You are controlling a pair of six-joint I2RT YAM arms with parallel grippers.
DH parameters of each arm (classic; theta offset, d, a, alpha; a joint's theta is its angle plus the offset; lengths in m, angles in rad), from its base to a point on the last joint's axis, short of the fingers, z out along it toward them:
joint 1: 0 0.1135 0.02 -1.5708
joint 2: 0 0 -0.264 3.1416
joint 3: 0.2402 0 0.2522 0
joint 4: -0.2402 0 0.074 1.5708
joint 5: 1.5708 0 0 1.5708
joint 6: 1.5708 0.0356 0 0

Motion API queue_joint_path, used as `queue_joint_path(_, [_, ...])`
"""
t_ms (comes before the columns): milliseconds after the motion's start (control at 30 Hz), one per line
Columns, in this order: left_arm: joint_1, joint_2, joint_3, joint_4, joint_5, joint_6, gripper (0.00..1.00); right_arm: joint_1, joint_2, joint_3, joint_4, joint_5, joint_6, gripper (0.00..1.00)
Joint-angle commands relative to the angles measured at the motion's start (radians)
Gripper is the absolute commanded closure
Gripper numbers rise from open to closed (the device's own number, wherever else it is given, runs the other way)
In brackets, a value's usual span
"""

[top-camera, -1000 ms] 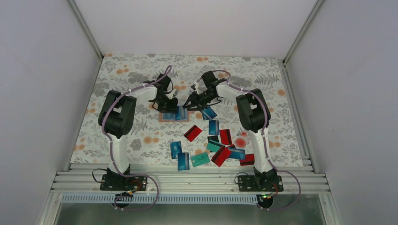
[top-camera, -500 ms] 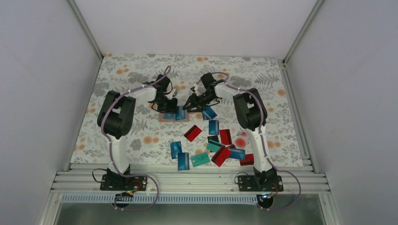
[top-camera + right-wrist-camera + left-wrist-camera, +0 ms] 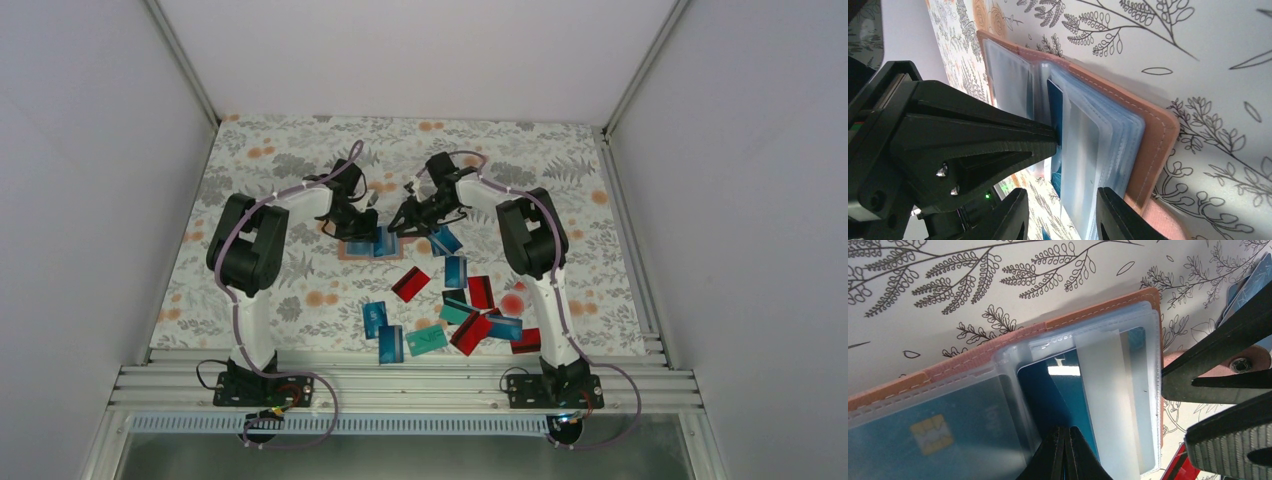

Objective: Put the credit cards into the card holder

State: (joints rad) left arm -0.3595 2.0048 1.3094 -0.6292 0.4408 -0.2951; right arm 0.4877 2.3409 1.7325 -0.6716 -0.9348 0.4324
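Observation:
The tan card holder (image 3: 352, 248) lies open on the floral mat, its clear plastic sleeves (image 3: 1128, 390) fanned up. My left gripper (image 3: 1064, 432) is shut on a dark blue credit card (image 3: 1048, 395) that stands partly inside one sleeve. In the right wrist view the same card (image 3: 1054, 102) shows at the left gripper's tip, above the holder's tan cover (image 3: 1153, 130). My right gripper (image 3: 1063, 215) is open at the holder's right edge, with the loose sleeve pages hanging between its fingers (image 3: 1218, 352). From above, both grippers, left (image 3: 362, 228) and right (image 3: 398, 225), meet over the holder.
Several loose credit cards lie nearer the arm bases: a red one (image 3: 410, 283), blue ones (image 3: 455, 270) (image 3: 374, 318) (image 3: 391, 343), a teal one (image 3: 427, 338) and more red ones (image 3: 470, 332). Another blue card (image 3: 445, 240) lies just right of the holder.
The right arm has leaned slightly to the left. Both grippers stay at the holder, and the left one keeps its hold on the blue card.

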Motion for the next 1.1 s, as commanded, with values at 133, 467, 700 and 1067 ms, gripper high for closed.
queue_joint_path(133, [-0.012, 0.038, -0.034, -0.012, -0.016, -0.003, 0.98, 0.015, 0.017, 0.032, -0.016, -0.016, -0.017, 0.67])
queue_joint_path(467, [-0.012, 0.038, -0.037, -0.010, -0.016, -0.005, 0.98, 0.018, 0.031, 0.024, -0.049, 0.016, -0.031, 0.68])
queue_joint_path(700, [-0.012, 0.035, -0.045, -0.004, -0.013, -0.010, 0.98, 0.021, 0.040, 0.022, -0.053, 0.011, -0.032, 0.67])
queue_joint_path(1067, [-0.011, 0.021, -0.042, -0.001, -0.001, -0.019, 0.98, 0.035, 0.033, 0.061, -0.060, 0.001, -0.051, 0.68])
